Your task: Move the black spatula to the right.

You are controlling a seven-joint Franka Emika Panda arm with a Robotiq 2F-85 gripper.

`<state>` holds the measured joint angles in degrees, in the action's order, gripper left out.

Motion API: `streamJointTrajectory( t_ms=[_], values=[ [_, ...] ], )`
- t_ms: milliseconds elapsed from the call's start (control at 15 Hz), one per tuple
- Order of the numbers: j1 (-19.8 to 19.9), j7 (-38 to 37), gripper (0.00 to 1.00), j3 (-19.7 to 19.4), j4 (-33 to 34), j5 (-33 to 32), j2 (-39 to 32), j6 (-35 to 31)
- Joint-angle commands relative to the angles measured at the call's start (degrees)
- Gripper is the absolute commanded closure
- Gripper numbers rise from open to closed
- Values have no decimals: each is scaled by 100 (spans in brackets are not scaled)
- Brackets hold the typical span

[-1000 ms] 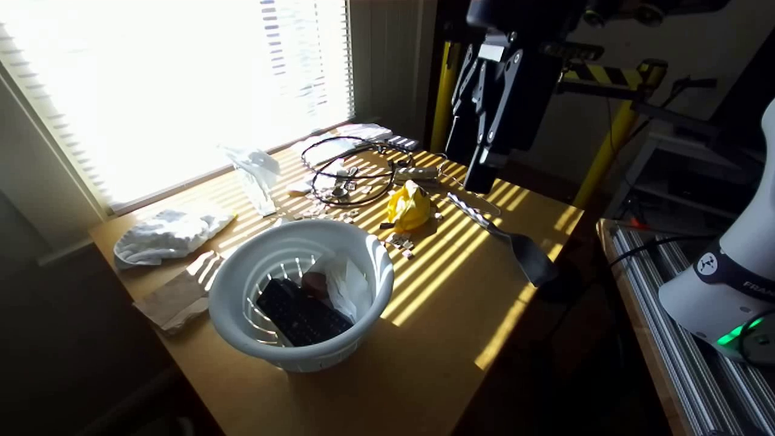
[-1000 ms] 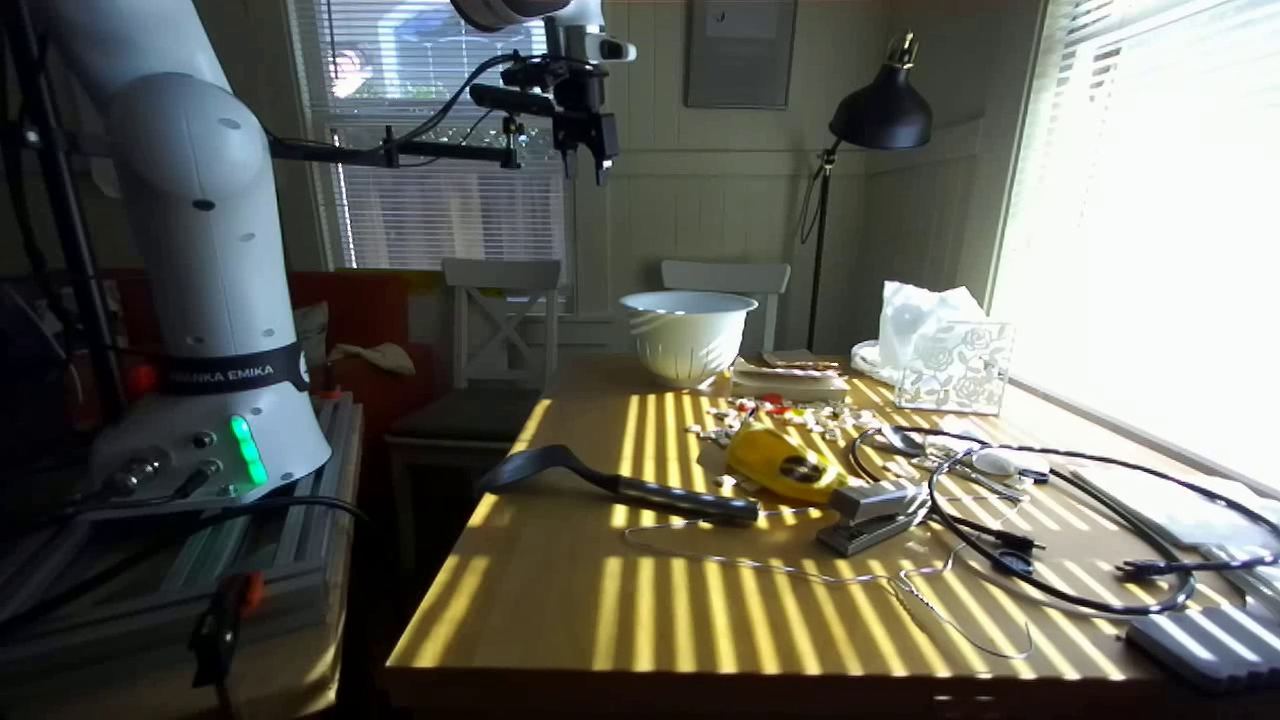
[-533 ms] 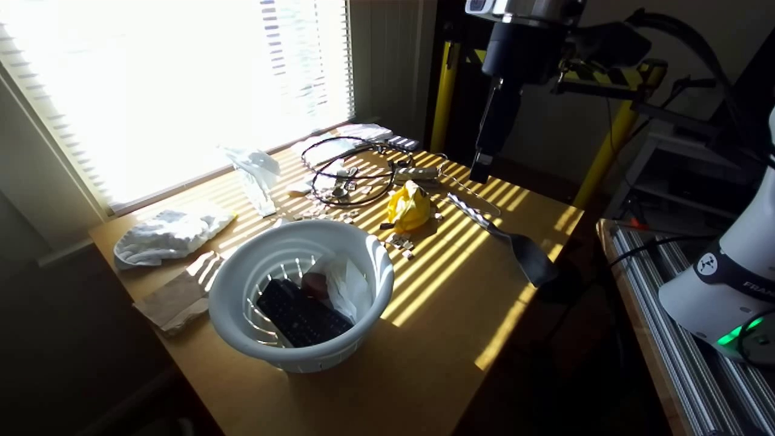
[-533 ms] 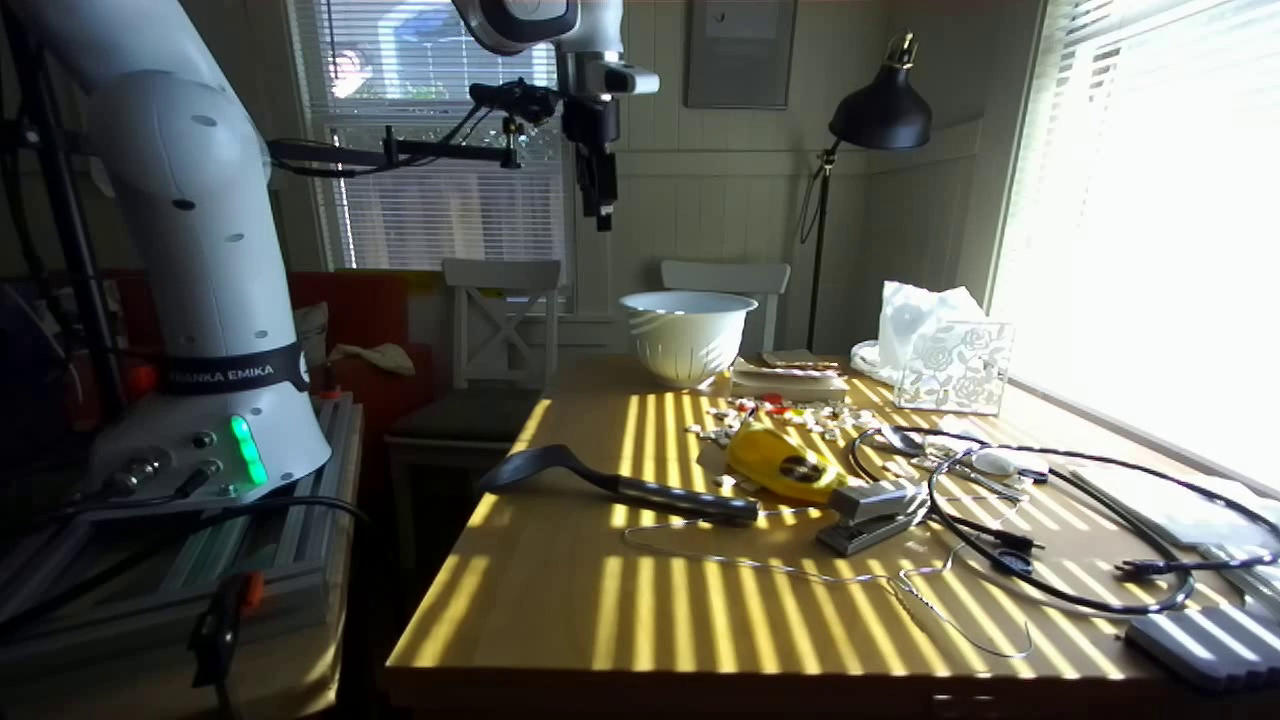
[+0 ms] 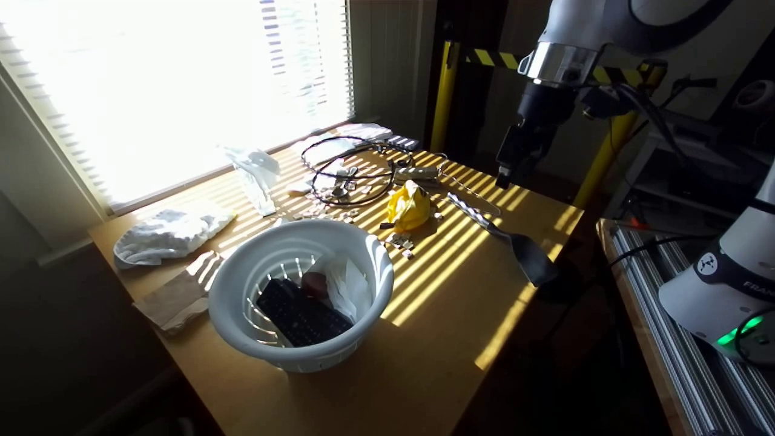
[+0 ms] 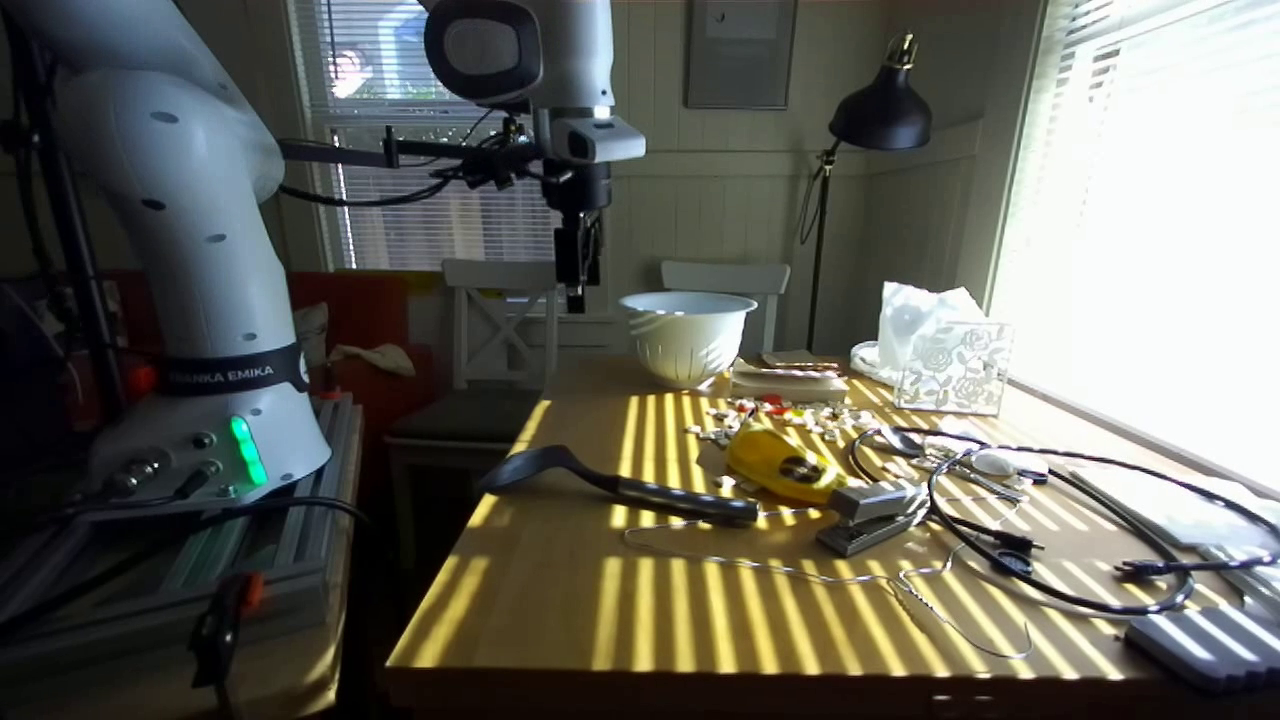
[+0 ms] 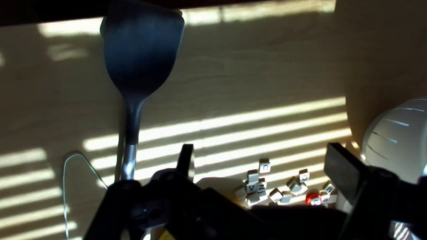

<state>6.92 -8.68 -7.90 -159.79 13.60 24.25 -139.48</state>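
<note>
Right up against the wrist view, my fingers stand wide apart with nothing held. Both exterior views have them hanging over the pale, sun-striped wooden counter, touching nothing that I can make out. Below, to one side of the gap, lies the long black spatula, loose on the counter: its broad flat blade reaches the edge and seems to jut slightly past it, while its dark, shiny handle points inward.

By my judgement the job is barely begun: lining up with the handle, gripping it, shifting the spatula to the right and letting go all remain. No mark shows me where "right" should end, so I would have to choose the stopping place.

Near the handle's end, though apart from it, in an exterior view I see a small silver-grey metal stapler; beyond that, a crumpled yellow bundle, then a scatter of little white letter cubes. Farther off stands a white slotted plastic bowl, well apart from the spatula, and past the counter a black lamp with a domed shade.
</note>
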Motion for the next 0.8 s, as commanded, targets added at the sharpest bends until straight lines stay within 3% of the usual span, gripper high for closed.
streamJointTrajectory(
  t_ms=[0, 133, 267, 533, 733],
  values=[
    [151, 11, 0, -113, 22, 68, -72, 9],
    [271, 19, 0, -286, 50, 132, -166, -3],
    [313, -174, 0, -164, 55, 24, -201, -110],
    [875, -640, 0, -117, 283, -830, -1116, -361],
    [1200, -1116, 0, -178, 486, -1407, -1934, -1031]
  ],
)
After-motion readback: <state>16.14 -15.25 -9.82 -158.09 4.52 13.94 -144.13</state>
